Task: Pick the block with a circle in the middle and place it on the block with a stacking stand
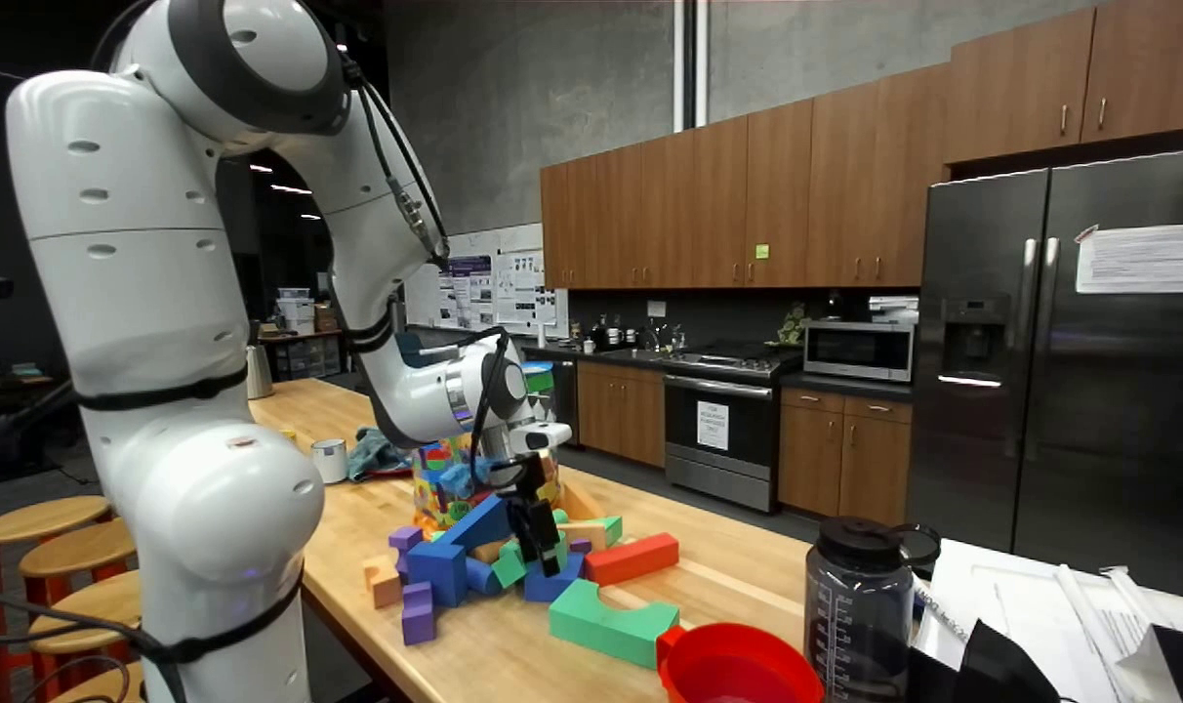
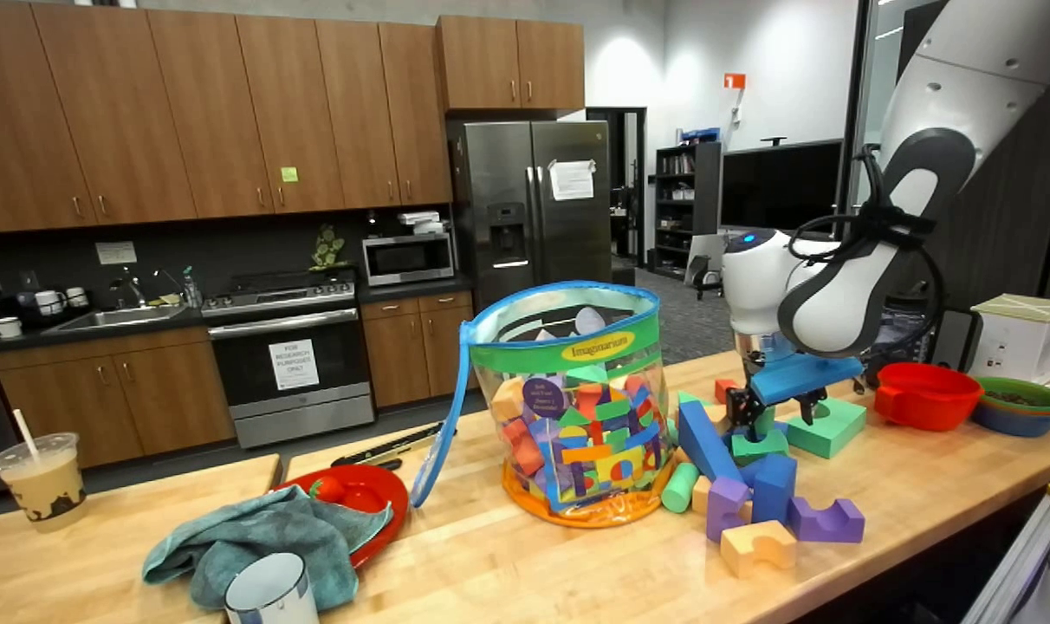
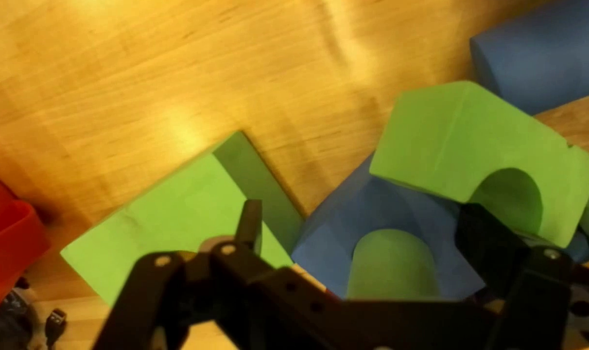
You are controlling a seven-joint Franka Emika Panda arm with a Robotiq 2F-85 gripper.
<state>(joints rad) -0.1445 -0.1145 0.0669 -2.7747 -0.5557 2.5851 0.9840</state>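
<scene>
My gripper [image 3: 362, 209] is open and low over the loose blocks, and shows in both exterior views [image 1: 543, 545] [image 2: 772, 414]. A green cylinder [image 3: 394, 267] is between its fingers, over a blue block [image 3: 331, 226] with a curved recess. The palm hides the cylinder's lower part in the wrist view. A green block with a half-round notch [image 3: 430, 136] lies by the right finger and shows in an exterior view [image 2: 759, 448]. I cannot tell which piece is the block with a circle in the middle. No tall multicoloured tower with a flat green top is in view.
A large green arch block [image 1: 611, 625] lies beside the gripper, near a red bowl [image 1: 738, 664]. A clear bag of blocks [image 2: 577, 433] stands close by. Purple [image 2: 826, 520] and orange [image 2: 757, 548] notched blocks, a blue ramp [image 2: 703, 438] and a red block [image 1: 633, 558] surround the pile.
</scene>
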